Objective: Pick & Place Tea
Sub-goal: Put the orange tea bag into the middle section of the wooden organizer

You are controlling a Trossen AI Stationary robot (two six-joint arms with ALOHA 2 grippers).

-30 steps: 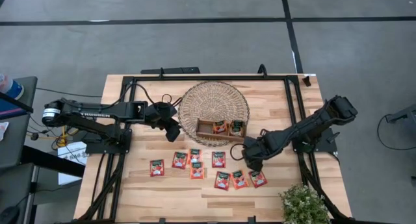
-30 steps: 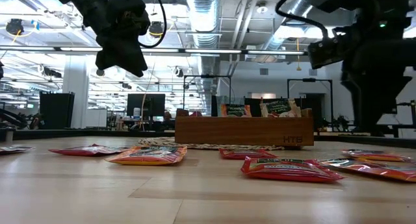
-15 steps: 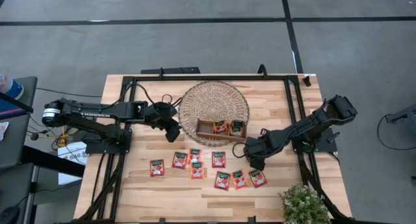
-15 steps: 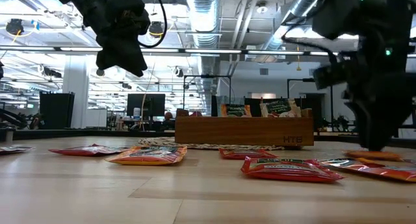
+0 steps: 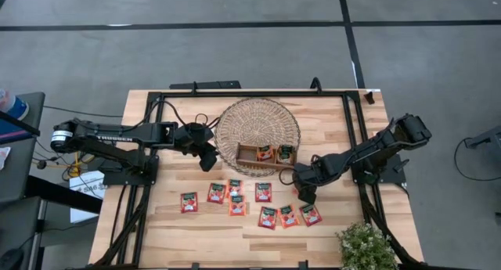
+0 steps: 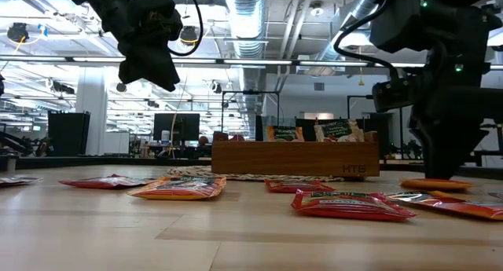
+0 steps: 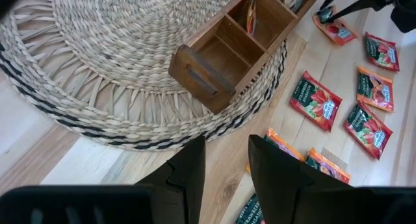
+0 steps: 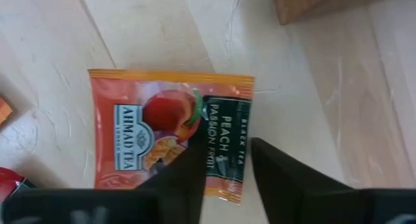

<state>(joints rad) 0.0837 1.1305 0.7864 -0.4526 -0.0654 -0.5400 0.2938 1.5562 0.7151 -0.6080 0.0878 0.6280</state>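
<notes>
The right gripper (image 8: 224,175) is down on the table (image 5: 172,223) over a peach tea sachet (image 8: 170,130), fingers straddling its dark end band and apparently closing on it; the sachet's long side runs crosswise to the fingers. The wooden tray (image 5: 266,154) just beyond on the wicker mat (image 5: 258,121) already holds two sachets. Left gripper (image 7: 224,165) hovers near the mat, fingers slightly apart, holding nothing.

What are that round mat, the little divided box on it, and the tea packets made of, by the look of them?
The round mat looks like woven straw or seagrass: coiled pale fibres with dark bands near the rim. The divided box seems to be brown wood with a matte finish and visible grain. The tea packets, like the peach one, appear to be printed foil or coated paper, slightly glossy, with crimped edges.
</notes>
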